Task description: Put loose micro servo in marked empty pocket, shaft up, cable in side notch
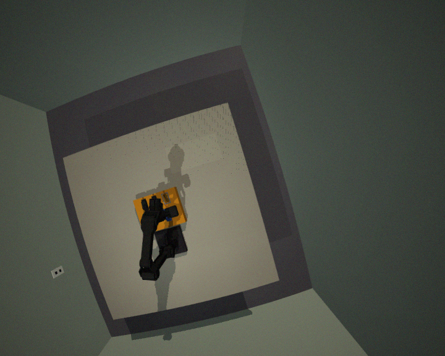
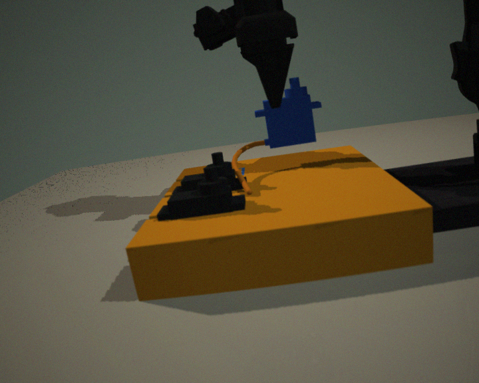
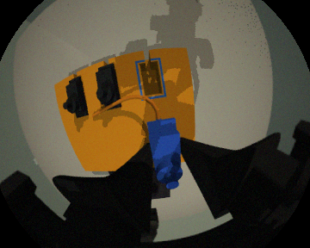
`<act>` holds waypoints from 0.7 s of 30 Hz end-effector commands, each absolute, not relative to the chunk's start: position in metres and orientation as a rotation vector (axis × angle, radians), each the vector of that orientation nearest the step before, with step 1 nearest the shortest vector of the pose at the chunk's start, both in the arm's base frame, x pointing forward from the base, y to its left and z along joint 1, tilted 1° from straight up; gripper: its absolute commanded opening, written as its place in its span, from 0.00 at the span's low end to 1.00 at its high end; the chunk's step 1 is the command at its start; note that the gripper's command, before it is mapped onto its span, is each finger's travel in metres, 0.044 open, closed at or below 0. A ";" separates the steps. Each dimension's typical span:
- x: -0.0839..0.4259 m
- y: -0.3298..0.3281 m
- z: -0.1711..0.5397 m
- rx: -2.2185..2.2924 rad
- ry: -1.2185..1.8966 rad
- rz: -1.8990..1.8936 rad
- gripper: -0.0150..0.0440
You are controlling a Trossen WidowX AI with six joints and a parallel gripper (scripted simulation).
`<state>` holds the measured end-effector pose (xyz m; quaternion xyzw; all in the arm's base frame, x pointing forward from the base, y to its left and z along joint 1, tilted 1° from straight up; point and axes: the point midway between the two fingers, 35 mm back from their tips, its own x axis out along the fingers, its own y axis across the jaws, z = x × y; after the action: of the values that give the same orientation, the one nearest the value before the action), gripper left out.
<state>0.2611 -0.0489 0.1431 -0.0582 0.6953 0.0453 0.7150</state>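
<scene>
Table: pale top, spreading well past everything below the jaws on all sides.

Deck: orange block directly under the jaws, flat on the table. Its top face is broad and bare on the side nearest the arm's base, so there is room to travel low across it.

Black servos: two already seated along the deck's far-left edge, ahead and to the side of the jaws; their shafts stand above the deck, the only tall obstacles near the route.

Gripper: pointing down, jaws pinched on the servo at its upper part. Held low, servo just above the deck, shaft up, ears level (too low a carry height for passing over the seated pair, I judge).

Pocket: blue-outlined slot next to the black servos, ahead of the jaws in the wrist view, not yet below them. Empty as far as I can see; side notch too small to make out.

Cable: orange, curving from the servo's lower corner down to touch the deck beside the nearest black servo. It trails toward the pocket side, which may help it find the notch, or snag on the neighbour.
</scene>
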 end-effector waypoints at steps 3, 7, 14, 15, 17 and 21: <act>0.287 -0.045 0.147 -0.128 1.523 0.098 0.25; 0.303 -0.042 0.148 -0.128 1.522 0.098 0.25; 0.329 -0.038 0.150 -0.128 1.520 0.098 0.25; 0.332 -0.038 0.150 -0.128 1.520 0.098 0.25; 0.339 -0.037 0.150 -0.128 1.519 0.098 0.25; 0.353 -0.035 0.151 -0.128 1.518 0.098 0.25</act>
<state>0.3397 -0.0377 0.1478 -0.0579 0.6909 0.0452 0.7192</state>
